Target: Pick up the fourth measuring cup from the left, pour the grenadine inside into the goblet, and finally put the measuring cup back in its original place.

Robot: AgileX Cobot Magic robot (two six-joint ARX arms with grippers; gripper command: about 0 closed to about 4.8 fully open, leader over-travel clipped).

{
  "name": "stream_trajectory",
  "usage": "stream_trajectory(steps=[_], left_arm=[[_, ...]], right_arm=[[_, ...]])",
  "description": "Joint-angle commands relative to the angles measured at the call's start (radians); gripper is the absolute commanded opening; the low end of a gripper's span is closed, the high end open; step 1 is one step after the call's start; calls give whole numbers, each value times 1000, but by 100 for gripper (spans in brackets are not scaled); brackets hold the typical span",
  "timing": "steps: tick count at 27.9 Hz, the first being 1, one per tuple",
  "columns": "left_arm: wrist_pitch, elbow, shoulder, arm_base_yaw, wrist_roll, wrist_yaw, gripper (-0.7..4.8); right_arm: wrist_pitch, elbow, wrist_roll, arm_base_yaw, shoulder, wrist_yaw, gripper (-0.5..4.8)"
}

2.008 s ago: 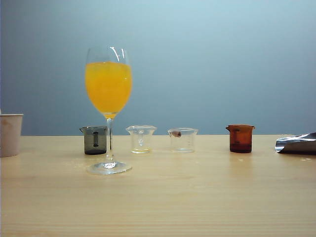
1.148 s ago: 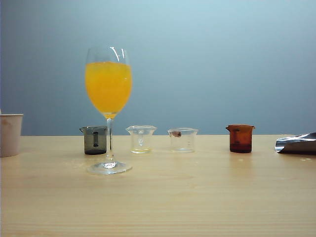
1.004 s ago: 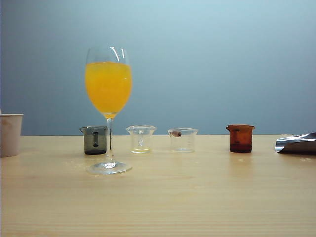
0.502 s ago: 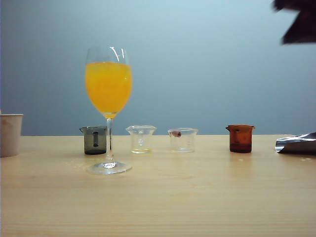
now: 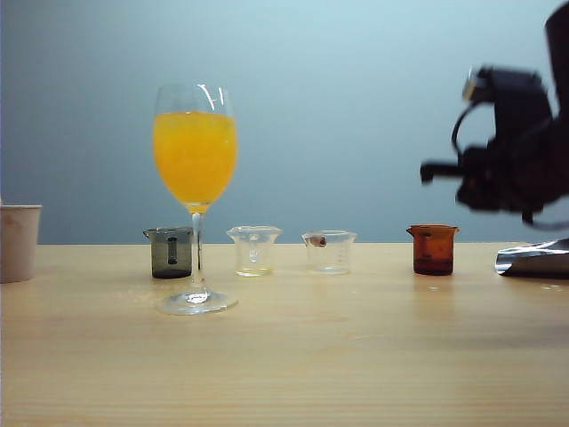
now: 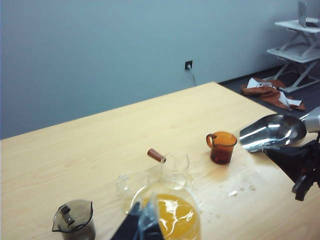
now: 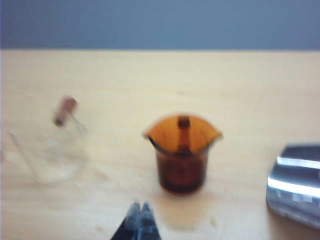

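Goblet (image 5: 195, 196) stands before four cups; fourth measuring cup (image 5: 434, 249) rightmost.

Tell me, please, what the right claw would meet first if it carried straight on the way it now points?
Probably the amber measuring cup: the shut right claw points at its base, though blur leaves depth unclear.

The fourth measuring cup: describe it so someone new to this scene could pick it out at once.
On the wooden table, behind the tall goblet of orange juice, four small cups stand in a row. The fourth measuring cup is the rightmost, beside a shiny metal scoop. It alone is amber-brown; the others are smoky grey or clear.
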Motion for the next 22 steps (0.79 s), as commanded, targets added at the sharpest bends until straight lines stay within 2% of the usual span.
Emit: stream_trajectory(steps=[1,7,11,12,15,16,19,22], left_arm=[[14,5,18,-15,3,3,-6],[14,5,48,-15,2,70,-6],[13,5,61,-16,1,69,-6],[13,5,61,-16,2,68,-6],[13,5,61,-16,2,68,-6],[13,5,61,-16,2,69,-6],[13,4,61,-16,1,69,-6],[12,4,61,-16,2,69,-6]], right_arm=[[73,15,3,-3,67,24,-6],[71,95,-12,-5,177,27,-6],[69,167,-4,-26,266,98,0],[69,175,-4,-29,277,99,31],[69,204,-4,-31,308,98,255],[68,209,-4,-31,310,93,284],[68,224,-5,-31,318,84,479],[63,241,-8,-31,328,83,479]])
